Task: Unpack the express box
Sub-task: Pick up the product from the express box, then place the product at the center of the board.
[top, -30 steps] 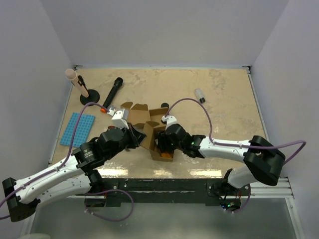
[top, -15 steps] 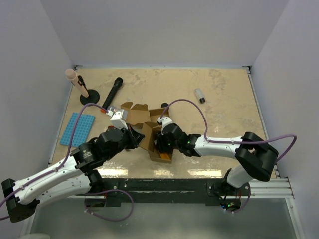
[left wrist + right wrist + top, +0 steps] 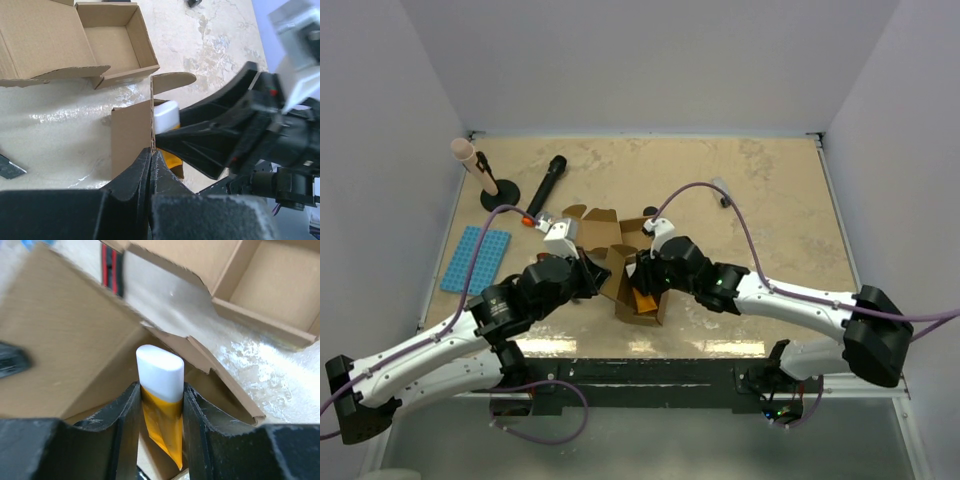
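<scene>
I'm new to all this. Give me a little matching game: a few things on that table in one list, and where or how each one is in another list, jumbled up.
Things:
1. tube
2. box flap
3. blue mat
4. other box

States:
A. flat by the table's left edge
B. pinched by the left claw
C. open, nothing inside
D. gripped by the right claw

Pairs: 1-D, 2-B, 3-A, 4-C.
</scene>
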